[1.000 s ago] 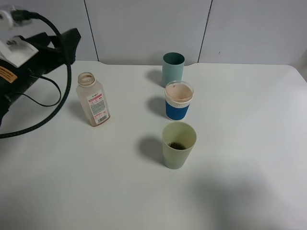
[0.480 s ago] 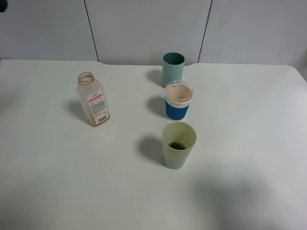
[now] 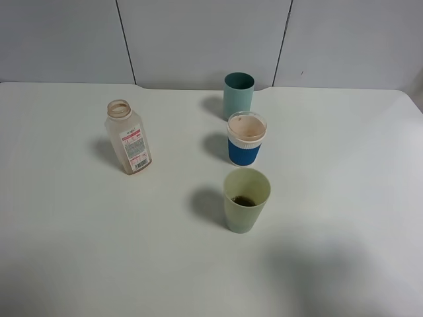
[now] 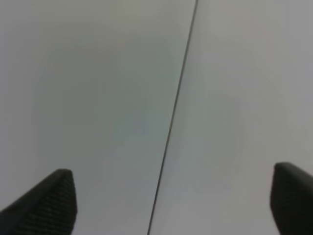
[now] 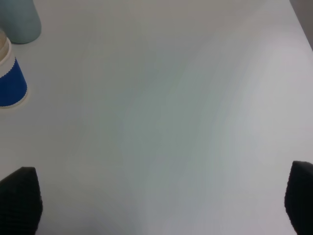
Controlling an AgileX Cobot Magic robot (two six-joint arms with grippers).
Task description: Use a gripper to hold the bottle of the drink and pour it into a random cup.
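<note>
The bottle of the drink stands upright and uncapped on the left part of the white table, with its white label facing front and nothing holding it. The pale yellowish-green cup stands near the middle front, with a little dark liquid at its bottom. Neither gripper shows in the exterior high view. In the left wrist view the left gripper has its dark fingertips wide apart and empty, and faces a grey wall panel. In the right wrist view the right gripper is also wide open and empty above bare table.
A teal cup stands at the back. A blue-and-white paper cup stands between it and the pale cup. Both also show in the right wrist view, the paper cup and the teal cup. The table's right edge is near.
The black left arm that stood at the upper left one second ago has drawn back out of the exterior view. The bottle and the cups have not moved.
</note>
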